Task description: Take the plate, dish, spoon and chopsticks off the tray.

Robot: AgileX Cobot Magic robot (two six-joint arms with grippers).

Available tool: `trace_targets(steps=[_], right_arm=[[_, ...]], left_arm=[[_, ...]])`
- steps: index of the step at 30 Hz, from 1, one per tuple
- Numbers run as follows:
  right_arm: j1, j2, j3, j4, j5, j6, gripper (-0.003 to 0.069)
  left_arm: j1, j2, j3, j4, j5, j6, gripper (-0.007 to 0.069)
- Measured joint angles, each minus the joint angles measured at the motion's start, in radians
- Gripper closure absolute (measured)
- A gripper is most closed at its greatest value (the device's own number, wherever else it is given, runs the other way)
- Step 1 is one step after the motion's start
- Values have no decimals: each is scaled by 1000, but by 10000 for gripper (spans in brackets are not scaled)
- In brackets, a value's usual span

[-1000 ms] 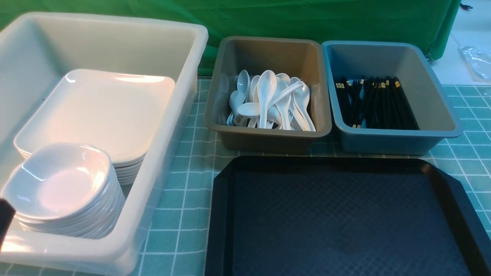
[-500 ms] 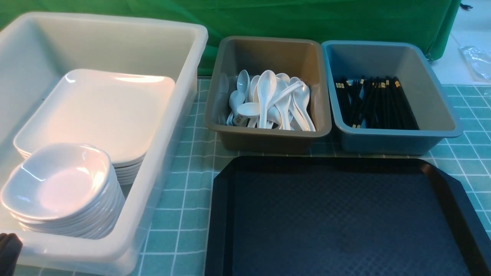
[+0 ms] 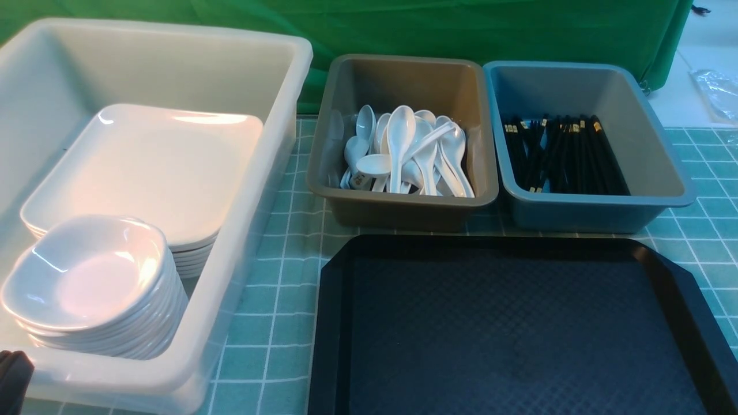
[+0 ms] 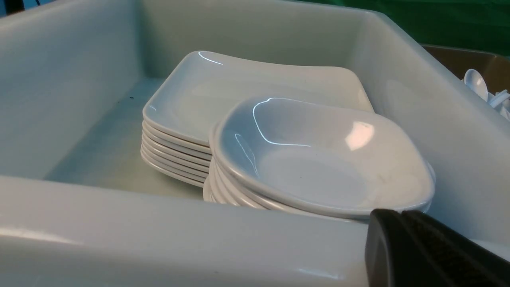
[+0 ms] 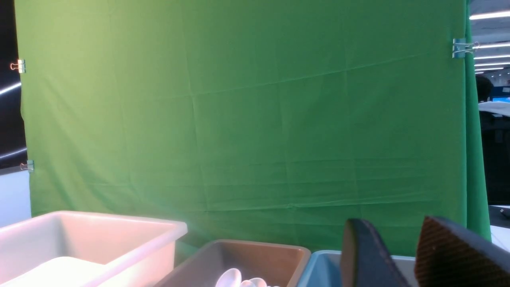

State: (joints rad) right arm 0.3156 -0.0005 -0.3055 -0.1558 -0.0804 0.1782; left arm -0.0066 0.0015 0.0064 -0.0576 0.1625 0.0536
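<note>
Bright, even light; glare on the white dishes [image 3: 86, 276], sharp focus.

In front of you is a table covered by a teal cloth [image 3: 271, 300] with a white grid. Four things rest directly on it. A large white tub [image 3: 253, 190] sits at the left. A brown-grey tub [image 3: 403, 210] and a blue-grey tub [image 3: 576, 216] stand side by side at the back. The black tray [image 3: 519, 323] lies nearest you, just before those two tubs.
</note>
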Motion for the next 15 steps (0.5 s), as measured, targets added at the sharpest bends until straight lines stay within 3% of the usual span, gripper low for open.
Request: trace_targets(steps=[6,12,15], right_arm=[[0,0,0,0,18,-67,418],[-98,0,14,-1,328,-129,418],[-162,0,69,-1,381,-145,418]], left_arm=[[0,0,0,0,0,0,612],[0,0,0,0,0,1,611],[0,0,0,0,0,2,608]])
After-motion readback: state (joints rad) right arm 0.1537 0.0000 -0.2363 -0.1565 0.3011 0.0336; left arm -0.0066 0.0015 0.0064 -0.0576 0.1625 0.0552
